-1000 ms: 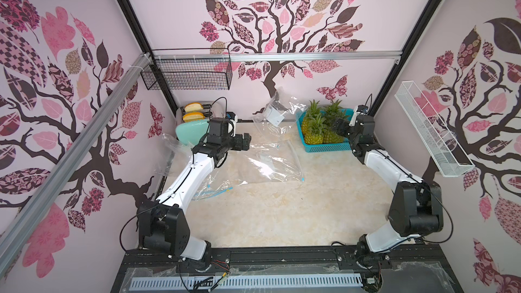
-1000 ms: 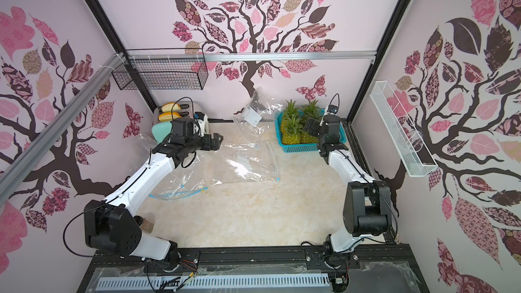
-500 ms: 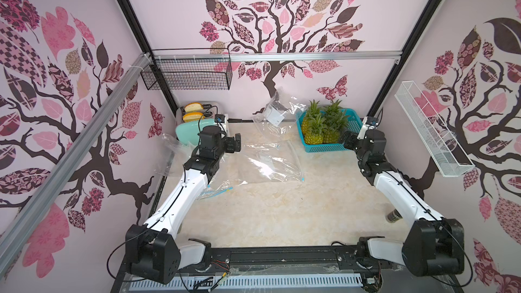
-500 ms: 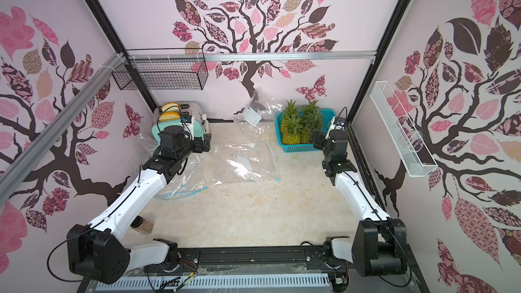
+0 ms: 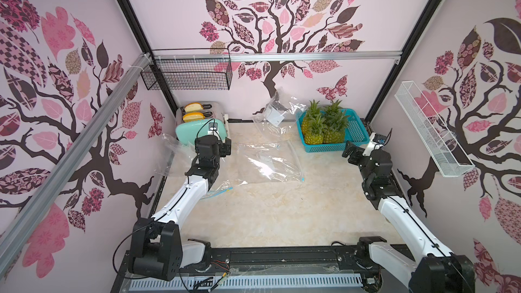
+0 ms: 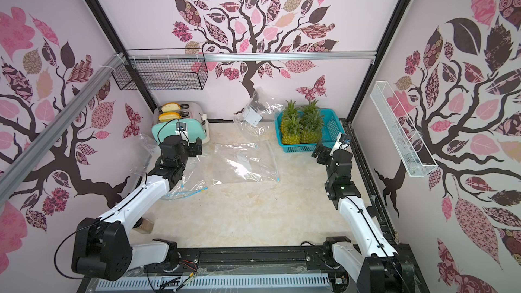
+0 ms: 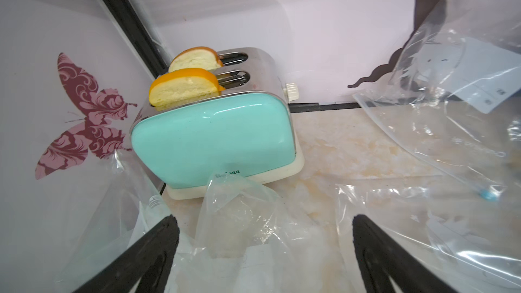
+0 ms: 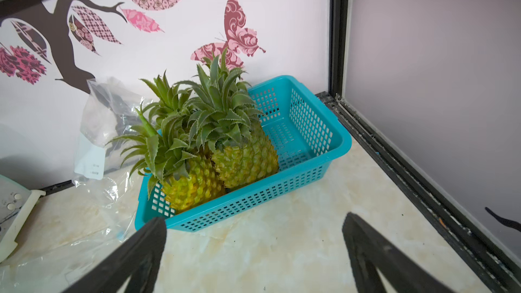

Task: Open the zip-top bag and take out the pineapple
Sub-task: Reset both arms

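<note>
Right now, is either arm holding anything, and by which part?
Nothing is held. The left tool and the right tool both stand open and empty.

Bench: smooth, marble-patterned, faint sheen
Zip-top bag: thin clear plastic, glossy, creased
Toaster: glossy mint shell, polished metal top, matt cream plastic base
Basket: teal plastic, smooth, perforated walls
Pineapple: rough, scaly, matt rind
Wire rack: black metal mesh

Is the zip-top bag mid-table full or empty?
Empty of fruit: the zip-top bag lies flat, tabletop showing through; the pineapples stand in the teal basket.
</note>
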Controlling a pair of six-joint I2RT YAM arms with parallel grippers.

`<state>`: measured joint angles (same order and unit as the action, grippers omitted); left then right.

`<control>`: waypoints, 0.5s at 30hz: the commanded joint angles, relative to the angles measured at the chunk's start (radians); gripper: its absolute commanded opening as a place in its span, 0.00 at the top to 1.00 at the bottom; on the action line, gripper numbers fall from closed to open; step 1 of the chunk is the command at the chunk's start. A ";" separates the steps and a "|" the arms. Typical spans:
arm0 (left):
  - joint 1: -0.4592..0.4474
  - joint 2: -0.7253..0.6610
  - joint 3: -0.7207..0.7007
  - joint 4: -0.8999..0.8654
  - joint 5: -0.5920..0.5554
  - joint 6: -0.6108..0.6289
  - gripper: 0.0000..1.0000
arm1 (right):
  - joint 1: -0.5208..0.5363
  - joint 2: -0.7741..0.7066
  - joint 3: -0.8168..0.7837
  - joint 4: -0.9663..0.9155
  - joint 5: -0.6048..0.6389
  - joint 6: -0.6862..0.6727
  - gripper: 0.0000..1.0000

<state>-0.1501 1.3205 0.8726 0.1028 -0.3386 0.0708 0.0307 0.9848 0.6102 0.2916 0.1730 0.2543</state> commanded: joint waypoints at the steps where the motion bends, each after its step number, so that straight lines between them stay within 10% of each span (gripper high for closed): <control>1: 0.090 0.020 0.002 0.048 0.059 -0.067 0.02 | 0.006 -0.025 -0.009 0.069 0.057 0.010 0.00; 15: 0.261 0.108 -0.158 0.343 0.153 -0.016 0.06 | 0.007 -0.012 -0.094 0.201 -0.003 -0.009 0.01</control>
<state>0.1020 1.4014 0.7162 0.4046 -0.2367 0.0635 0.0307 1.0000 0.5243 0.4332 0.1799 0.2539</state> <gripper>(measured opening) 0.946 0.994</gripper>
